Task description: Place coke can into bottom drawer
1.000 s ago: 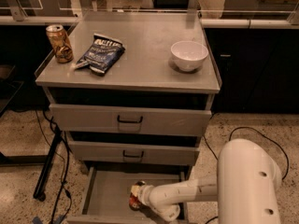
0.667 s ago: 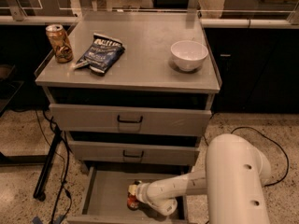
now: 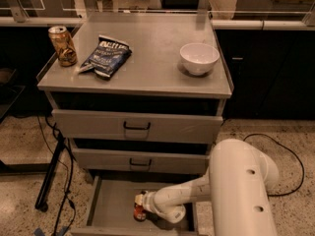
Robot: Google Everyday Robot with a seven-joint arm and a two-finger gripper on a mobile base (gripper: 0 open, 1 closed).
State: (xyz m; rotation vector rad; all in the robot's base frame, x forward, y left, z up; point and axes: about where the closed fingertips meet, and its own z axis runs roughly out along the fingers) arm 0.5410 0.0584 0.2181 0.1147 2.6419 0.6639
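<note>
At floor level, the bottom drawer (image 3: 110, 205) of a grey metal cabinet stands pulled open. Inside it a red coke can (image 3: 140, 213) stands upright, seemingly resting on the drawer floor. The white arm's gripper (image 3: 143, 200) sits at the can's top; whether it clasps the can cannot be told. On the cabinet top (image 3: 152, 68) are a gold can (image 3: 62, 45), a blue chip bag (image 3: 105, 57) and a white bowl (image 3: 199, 58).

gripper (image 3: 143, 204) low in open bottom drawer (image 3: 106, 210), bare drawer floor beside it, middle drawer front (image 3: 103, 160) just above
</note>
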